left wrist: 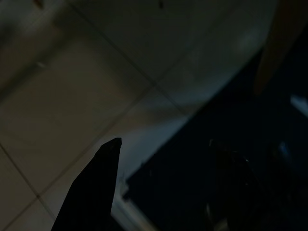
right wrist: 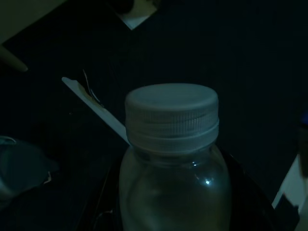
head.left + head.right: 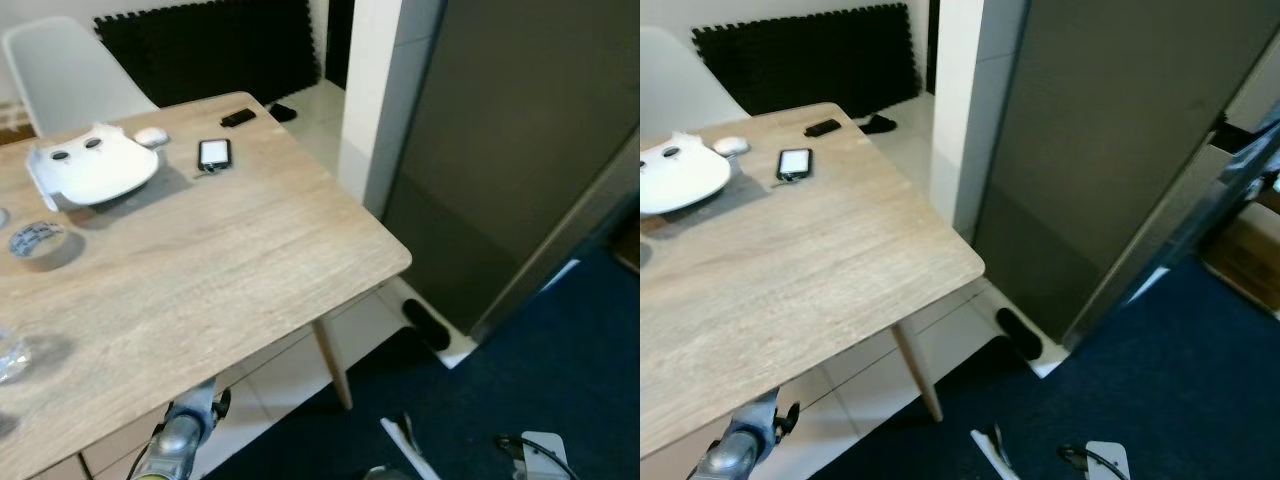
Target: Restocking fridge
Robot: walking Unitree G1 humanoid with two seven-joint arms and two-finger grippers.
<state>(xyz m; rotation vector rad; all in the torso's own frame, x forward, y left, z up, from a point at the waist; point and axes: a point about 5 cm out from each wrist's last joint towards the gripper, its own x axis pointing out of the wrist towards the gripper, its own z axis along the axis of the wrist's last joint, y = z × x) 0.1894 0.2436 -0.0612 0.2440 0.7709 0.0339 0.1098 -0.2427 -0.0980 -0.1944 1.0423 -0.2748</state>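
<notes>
I carry the clear plastic bottle with a white screw cap (image 2: 171, 159) upright in my right end effector, pinched low, with the tall dark-grey fridge (image 3: 510, 150) ahead-right; my left end effector (image 1: 163, 192) hangs spread.

My two head eyes look down over the tabletop (image 3: 220, 260) corner toward the fridge (image 3: 1120, 150); my wrist views face the dim floor (image 1: 72, 86), the right close behind a bottle (image 2: 173, 159).

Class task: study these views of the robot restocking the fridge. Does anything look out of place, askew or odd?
Mildly odd: a black slipper lies on the tiles against the dark fridge, and a small black item sits at the wooden table edge. The right gripper holds a capped bottle. Nothing looks spilled.
</notes>
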